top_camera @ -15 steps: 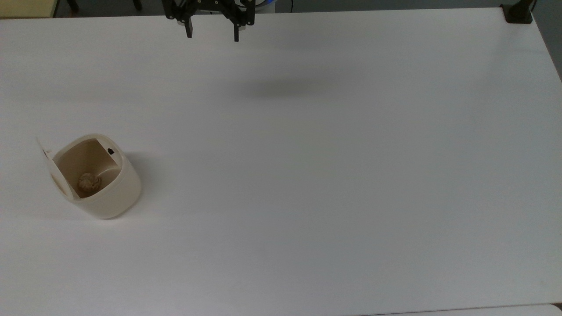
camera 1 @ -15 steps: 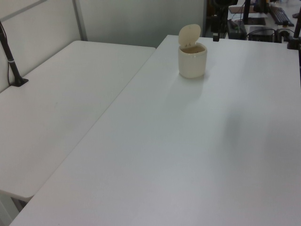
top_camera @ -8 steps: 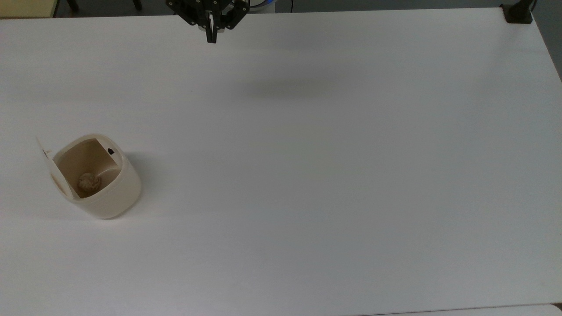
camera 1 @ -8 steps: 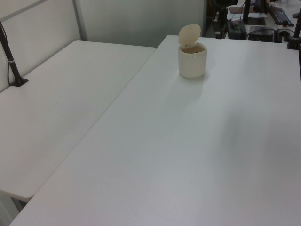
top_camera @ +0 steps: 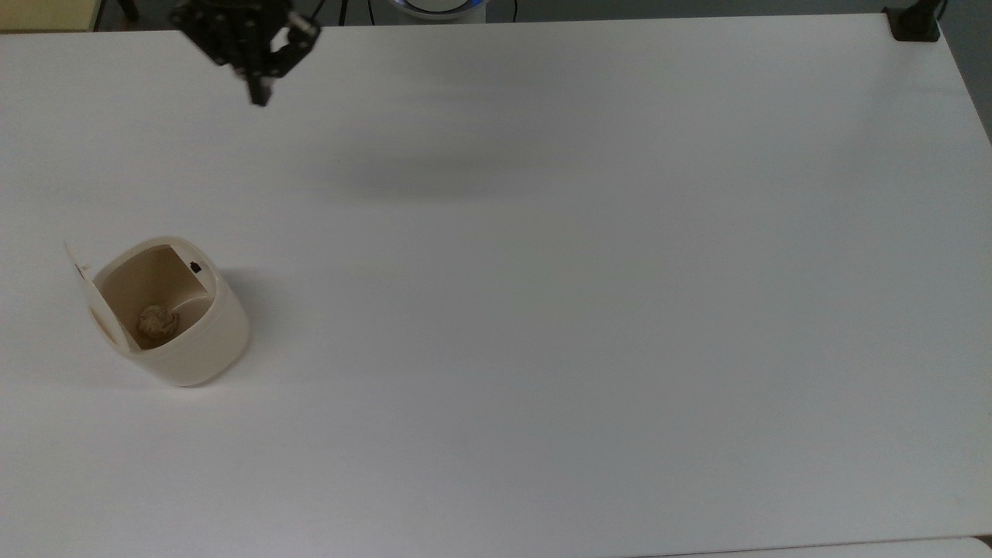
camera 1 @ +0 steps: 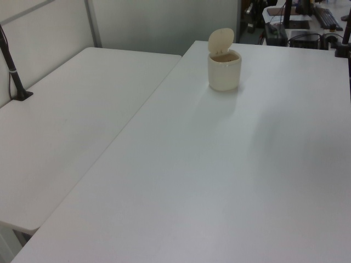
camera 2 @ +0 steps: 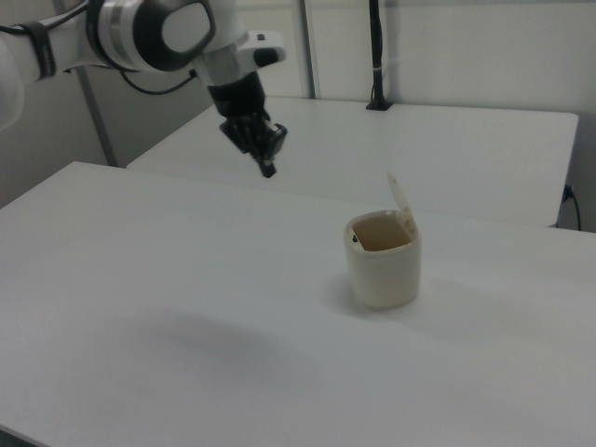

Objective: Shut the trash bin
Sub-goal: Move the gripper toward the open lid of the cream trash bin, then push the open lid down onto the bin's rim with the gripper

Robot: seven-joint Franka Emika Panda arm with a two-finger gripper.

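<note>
Rounded-square cream plastic trash bin (top_camera: 182, 325), flat lid (camera 2: 401, 201) upright; black tool (top_camera: 258, 94) pinched closed, well apart.

1. A robotics lab or office workroom: a wide, plain white surface (top_camera: 542, 310) carries the setup.
2. Beyond the surface's far edge in the left view, desks hold a keyboard (camera 1: 327, 16) and cables.
3. A second white table (camera 2: 447, 149) stands beside the surface, a black clamped pole (camera 2: 375, 56) rising from it.

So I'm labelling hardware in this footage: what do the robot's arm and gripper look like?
The arm has rounded white shells with dark grey joint sections and a thin black cable running beside it. It ends in a black gripper with angular linkages and two slim dark fingers; in the top view the gripper looks all black.
</note>
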